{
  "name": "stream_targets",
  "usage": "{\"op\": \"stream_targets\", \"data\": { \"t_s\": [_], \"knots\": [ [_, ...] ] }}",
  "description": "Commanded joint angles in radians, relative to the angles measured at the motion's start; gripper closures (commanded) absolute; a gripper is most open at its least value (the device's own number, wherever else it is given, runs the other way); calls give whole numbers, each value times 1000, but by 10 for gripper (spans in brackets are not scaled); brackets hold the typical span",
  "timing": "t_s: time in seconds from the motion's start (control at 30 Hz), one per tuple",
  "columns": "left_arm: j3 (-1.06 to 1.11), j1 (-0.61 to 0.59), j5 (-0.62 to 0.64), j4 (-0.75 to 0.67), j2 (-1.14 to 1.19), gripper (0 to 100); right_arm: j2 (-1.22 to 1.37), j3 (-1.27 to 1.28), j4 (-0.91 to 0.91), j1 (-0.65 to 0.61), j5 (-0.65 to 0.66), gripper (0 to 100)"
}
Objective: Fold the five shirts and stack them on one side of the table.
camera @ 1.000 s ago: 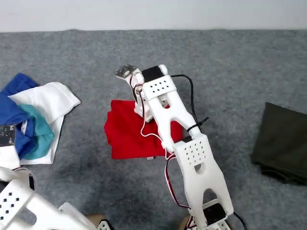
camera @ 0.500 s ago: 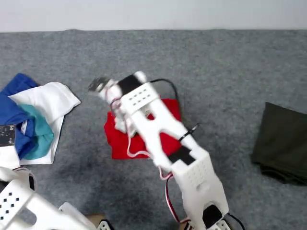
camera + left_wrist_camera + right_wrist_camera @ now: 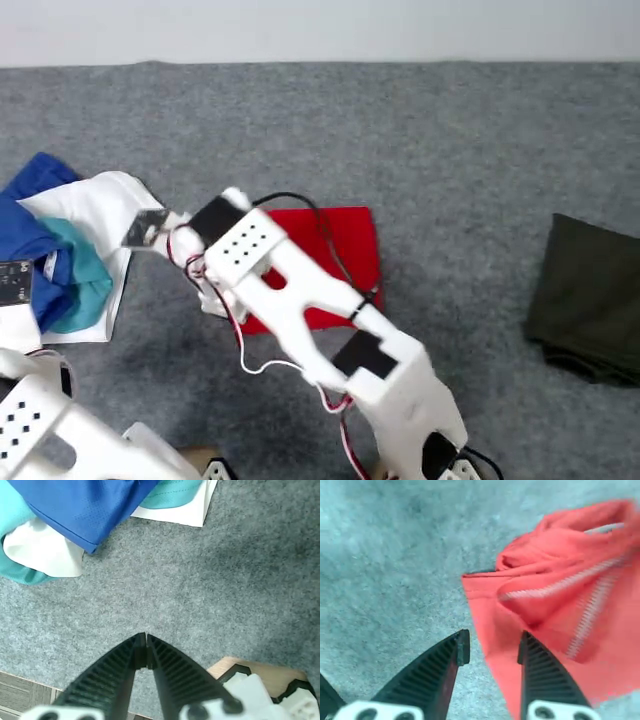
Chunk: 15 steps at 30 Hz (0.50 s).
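A red shirt (image 3: pixel 335 245) lies mid-table, partly under my right arm. My right gripper (image 3: pixel 207 295) hangs at the shirt's left edge. In the right wrist view it (image 3: pixel 493 637) is open, and the crumpled red shirt (image 3: pixel 560 605) with its white stitching lies just past the fingertips, nothing held. A loose pile at the left holds a blue shirt (image 3: pixel 25 235), a teal shirt (image 3: pixel 85 275) and a white shirt (image 3: pixel 105 210). A folded dark shirt (image 3: pixel 590 300) rests at the right edge. My left gripper (image 3: pixel 146 652) is shut and empty over bare carpet, near the blue shirt (image 3: pixel 85 505).
Grey carpet (image 3: pixel 470 150) covers the table, with open room at the back and between the red and dark shirts. My left arm's base (image 3: pixel 30 425) sits at the near left corner. A wooden edge (image 3: pixel 235 665) shows by the left gripper.
My right arm has swung left across the red shirt, from its far edge to its left edge near the pile. The shirt's right part is now uncovered. The left arm has not moved.
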Motion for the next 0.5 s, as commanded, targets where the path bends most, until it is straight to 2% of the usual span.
{"op": "stream_targets", "data": {
  "t_s": [0.0, 0.17, 0.3, 0.33, 0.47],
  "knots": [
    [-5, -2, -5, -9, -12, 991, -127, -21, 39, 70, 6, 819],
    [-5, 0, -5, -9, -12, 991, -191, -20, 38, 188, 8, 840],
    [-5, 3, -5, -9, -12, 991, -107, -15, 36, 294, 9, 976],
    [-5, 3, -5, -9, -12, 991, -71, -17, 36, 303, 9, 996],
    [-5, 5, -5, -9, -12, 991, 54, -20, 36, 263, 9, 975]
  ]
}}
